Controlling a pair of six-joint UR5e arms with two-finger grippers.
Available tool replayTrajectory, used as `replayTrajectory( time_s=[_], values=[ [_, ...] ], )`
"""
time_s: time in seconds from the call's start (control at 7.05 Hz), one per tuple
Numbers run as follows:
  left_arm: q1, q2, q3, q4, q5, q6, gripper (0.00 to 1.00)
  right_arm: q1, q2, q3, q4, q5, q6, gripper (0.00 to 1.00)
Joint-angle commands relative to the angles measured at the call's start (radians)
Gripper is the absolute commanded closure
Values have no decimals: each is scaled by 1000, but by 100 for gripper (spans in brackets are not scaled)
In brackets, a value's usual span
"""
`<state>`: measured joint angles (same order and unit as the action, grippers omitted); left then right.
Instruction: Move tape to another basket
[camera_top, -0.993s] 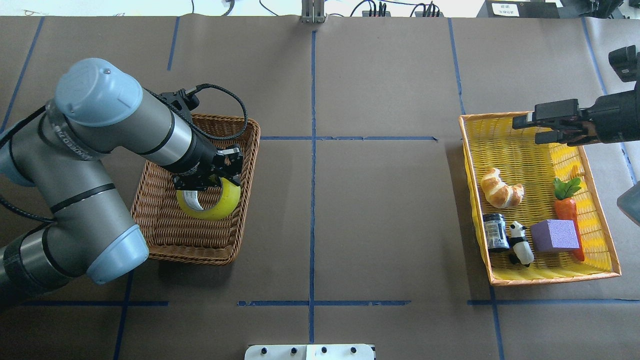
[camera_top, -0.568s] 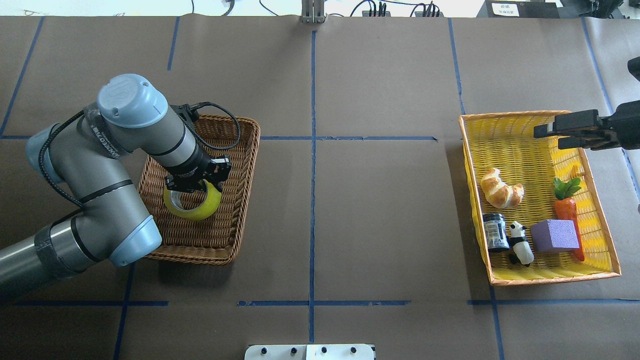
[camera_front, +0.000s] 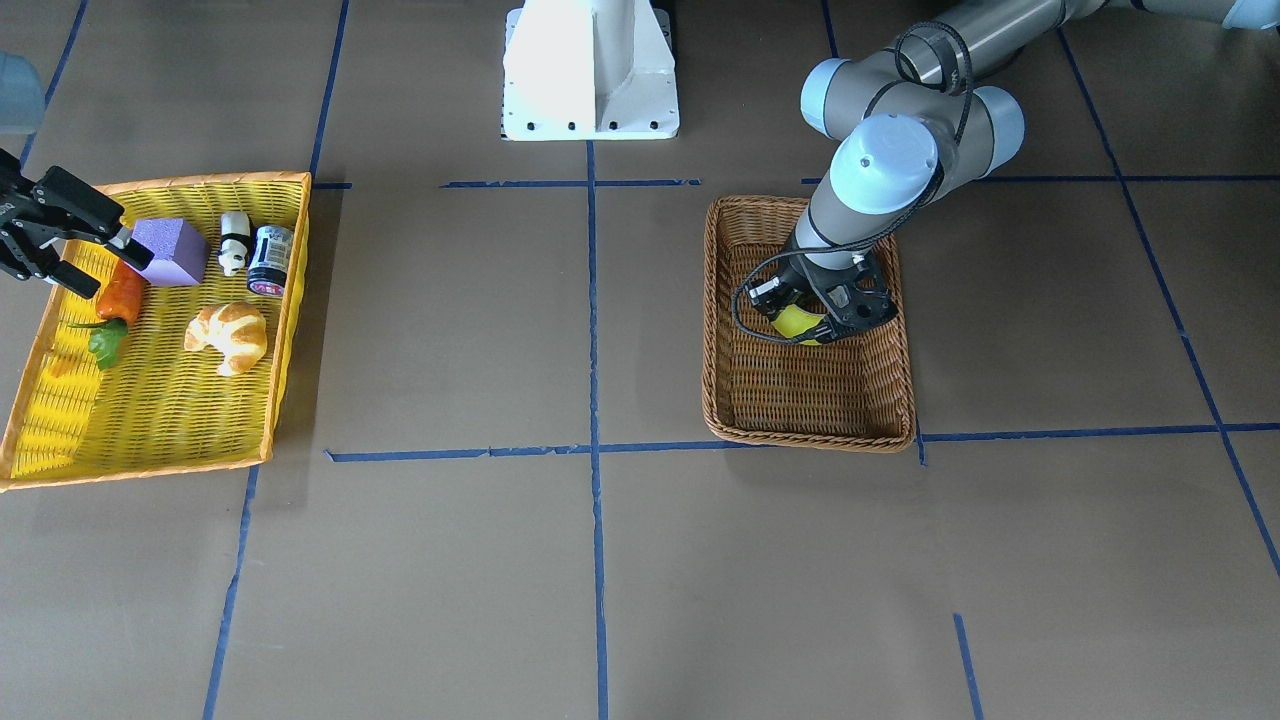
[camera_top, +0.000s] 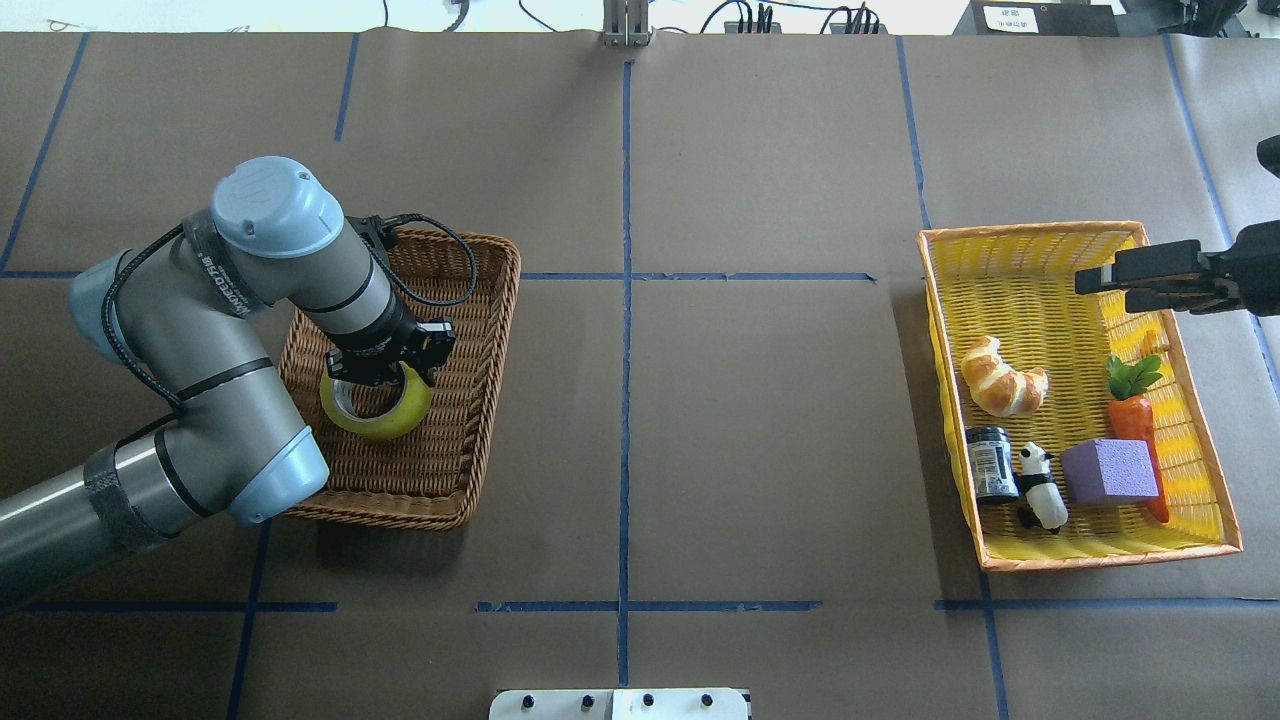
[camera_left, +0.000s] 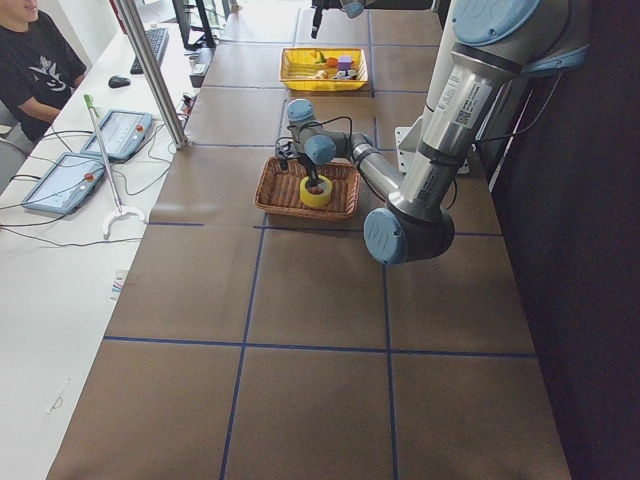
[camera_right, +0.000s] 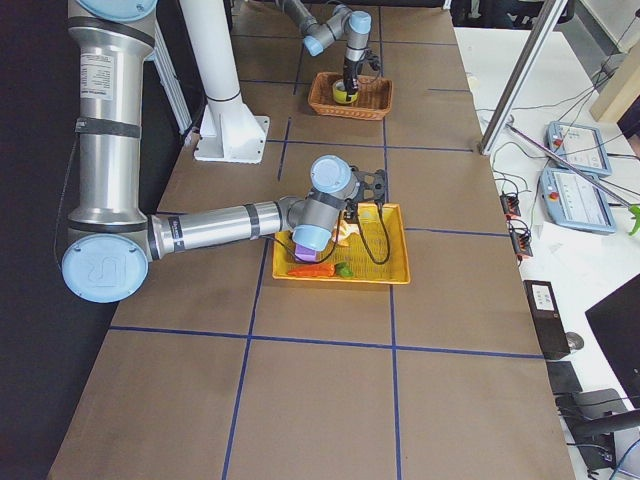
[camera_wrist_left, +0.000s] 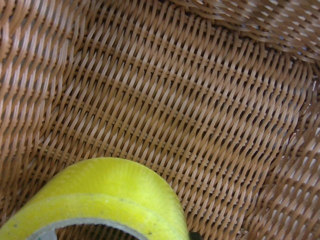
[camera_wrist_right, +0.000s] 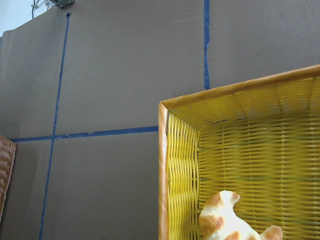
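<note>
The yellow-green tape (camera_top: 396, 414) is inside the brown wicker basket (camera_top: 505, 300), tilted on its edge and low over the basket floor. My left gripper (camera_top: 386, 372) is shut on the roll's upper wall, one finger inside the core. In the front view the tape (camera_front: 795, 322) shows under the left gripper (camera_front: 812, 318). The left wrist view shows the roll's rim (camera_wrist_left: 115, 190) against the wicker floor (camera_wrist_left: 175, 100). My right gripper (camera_top: 1102, 284) is open and empty over the far right corner of the yellow basket (camera_top: 1010, 270).
The yellow basket holds a croissant (camera_top: 1003, 377), a carrot (camera_top: 1135, 420), a purple block (camera_top: 1110, 472), a panda figure (camera_top: 1041, 487) and a dark jar (camera_top: 990, 463). The white robot base (camera_front: 590, 70) stands at the robot's side of the table.
My left arm has moved left and down with the tape, deeper into the brown basket. My right gripper has drawn back to the right, toward the yellow basket's far corner.
</note>
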<state>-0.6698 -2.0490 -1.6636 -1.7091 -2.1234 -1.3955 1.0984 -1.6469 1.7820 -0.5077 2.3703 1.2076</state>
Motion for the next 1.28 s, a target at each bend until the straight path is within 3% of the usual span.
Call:
replayTrajectory(
  time_s=[0.0, 0.28, 0.57, 0.71, 0.85, 1.14],
  values=[
    [1, 0, 7, -4, -3, 6, 94, -15, -1, -6, -2, -16, 0, 0],
    [6, 0, 11, -6, -1, 16, 85, -17, -1, -6, 0, -16, 0, 0],
    [6, 1, 15, -6, 5, 16, 15, -17, -1, -4, 0, -16, 1, 0],
    [-2, 0, 8, -4, 0, 16, 0, -17, -1, -4, 0, -16, 0, 0],
    [-54, 4, -14, 0, -6, 21, 0, -20, 1, -6, -2, -8, -3, 0],
    [-210, 68, -120, 28, -96, 264, 0, 15, -19, -6, -84, 7, -147, 0]
  ],
)
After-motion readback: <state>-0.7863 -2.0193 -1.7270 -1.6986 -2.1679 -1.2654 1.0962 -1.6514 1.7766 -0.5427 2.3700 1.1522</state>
